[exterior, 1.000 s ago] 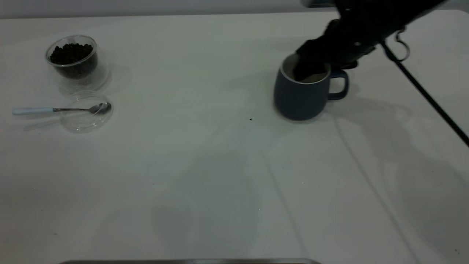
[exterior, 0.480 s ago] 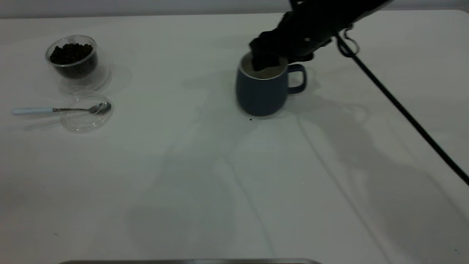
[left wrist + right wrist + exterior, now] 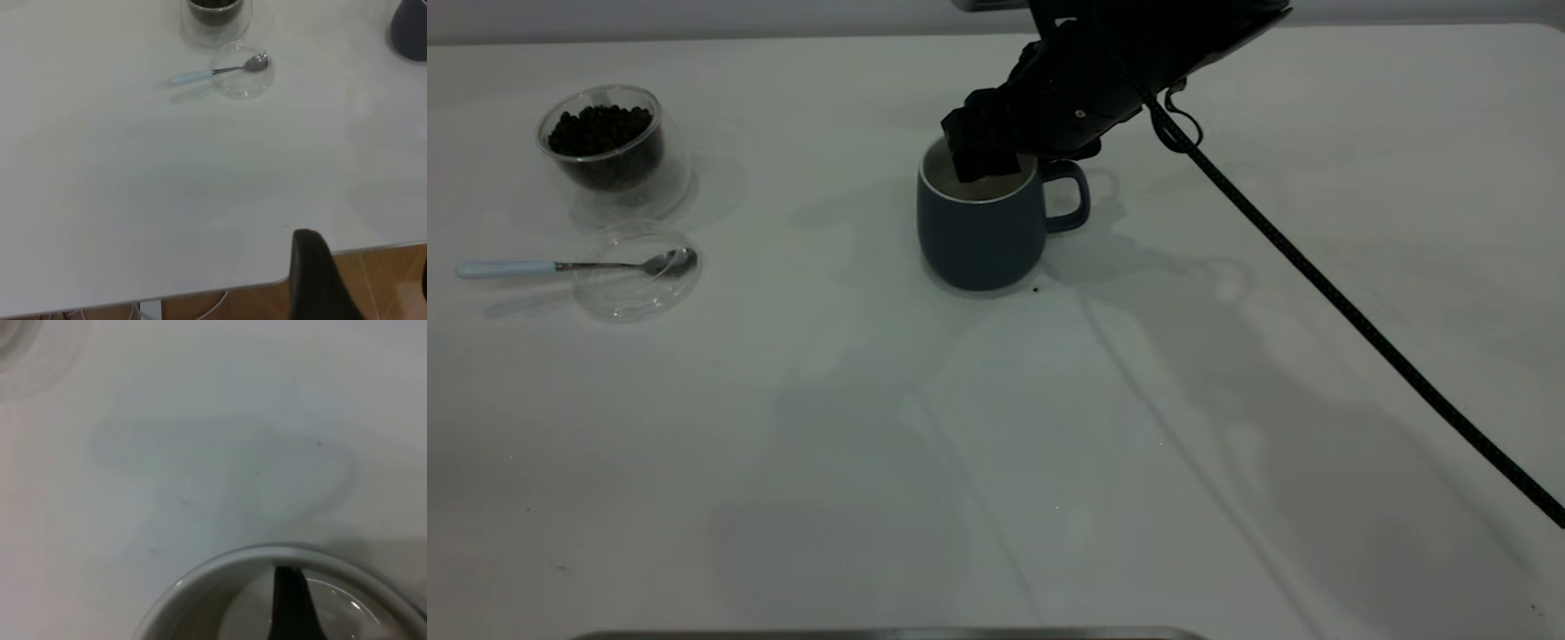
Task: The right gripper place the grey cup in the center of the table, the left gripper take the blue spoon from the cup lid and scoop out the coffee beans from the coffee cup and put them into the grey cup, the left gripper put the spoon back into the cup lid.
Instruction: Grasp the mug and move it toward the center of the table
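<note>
Right gripper [image 3: 983, 160] at the far rim of the grey mug [image 3: 978, 236], one finger down inside the cream interior, the other outside by the loop handle; jaws open around the mug wall. Mug upright at mid-width of the worktop [image 3: 996, 444], toward the far edge, base apparently on or just above the surface; cannot tell which. Placement step looks nearly done.

To finish well: settle the base flat, then lift straight up so the inner finger [image 3: 288, 603] clears the rim without tipping the mug. Worth leaving the handle pointing right, away from the scooping side. Trailing black cable [image 3: 1316, 284] best kept off the mug on retreat.

At far left, glass coffee cup [image 3: 609, 147] with coffee beans [image 3: 600, 129], untouched. Just in front of it, clear cup lid [image 3: 636, 276] with the blue spoon [image 3: 560, 266] lying across it, bowl over the lid, pale handle sticking out left.

Left gripper [image 3: 320, 280] parked off the near edge of the worktop; its jaws stand part open.
</note>
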